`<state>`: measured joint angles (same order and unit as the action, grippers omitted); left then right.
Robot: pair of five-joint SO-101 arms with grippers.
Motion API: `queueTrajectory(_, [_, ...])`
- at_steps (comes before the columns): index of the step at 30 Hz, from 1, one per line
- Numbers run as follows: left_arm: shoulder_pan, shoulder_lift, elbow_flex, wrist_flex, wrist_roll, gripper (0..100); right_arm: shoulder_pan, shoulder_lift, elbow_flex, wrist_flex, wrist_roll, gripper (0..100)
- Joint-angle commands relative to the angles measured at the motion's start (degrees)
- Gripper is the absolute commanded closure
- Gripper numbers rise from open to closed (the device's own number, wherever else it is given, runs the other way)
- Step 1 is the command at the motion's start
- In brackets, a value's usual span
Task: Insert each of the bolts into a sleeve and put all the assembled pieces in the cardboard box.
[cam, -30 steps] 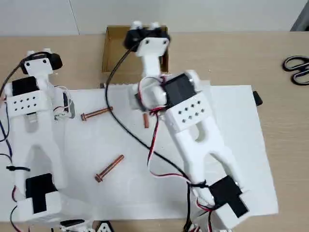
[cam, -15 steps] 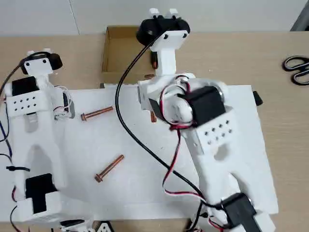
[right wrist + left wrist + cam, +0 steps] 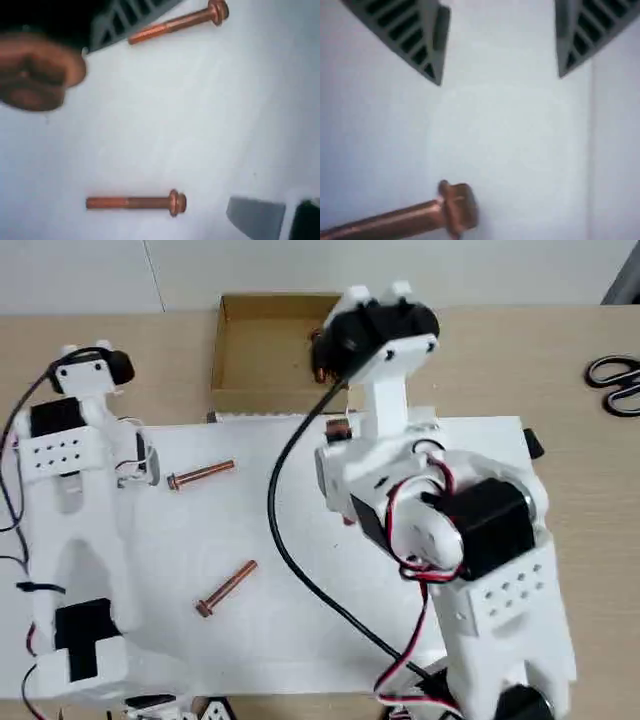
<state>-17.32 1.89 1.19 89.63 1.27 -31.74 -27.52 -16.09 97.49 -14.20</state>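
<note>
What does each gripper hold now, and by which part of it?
The right gripper holds a copper-coloured part; where exactly it is gripped cannot be told. The left gripper is open and holds nothing.

The cardboard box is shallow, brown and open-topped. It sits on the desk just past the far edge of a white sheet. A copper item shows inside by its right wall, partly hidden. Two copper bolts lie flat on the sheet, well apart. The far bolt is nearer the box, and the near bolt lies slanted, both heads pointing left. A third copper piece, blurred, is gripped in the right claw.
</note>
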Motion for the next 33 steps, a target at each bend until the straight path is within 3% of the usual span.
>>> queueTrajectory(1, [2.2, -3.2, -0.3, -0.5, 0.0, 88, 0.7, -6.7, 6.2, -1.8, 0.6, 99.7])
queueTrajectory(6, [3.8, -3.2, -0.3, -0.5, 0.2, 89, 0.9, -17.1, 22.0, -9.4, 2.5, 99.6])
queueTrajectory(10, [3.2, -3.2, -0.5, 0.4, 0.0, 89, 3.6, -24.0, 35.4, -21.4, 5.5, 99.7])
queueTrajectory(16, [3.2, -3.2, -0.3, 1.1, 0.0, 89, 8.4, -22.2, 45.1, -39.4, 8.0, 99.7])
queueTrajectory(23, [3.5, -3.2, -0.3, 1.0, 0.1, 89, 8.5, -6.6, 39.9, -50.3, 7.6, 99.7])
queueTrajectory(33, [3.6, -3.2, 2.7, 0.3, 0.0, 89, 10.2, 24.0, 18.6, -56.7, 7.6, 99.7])
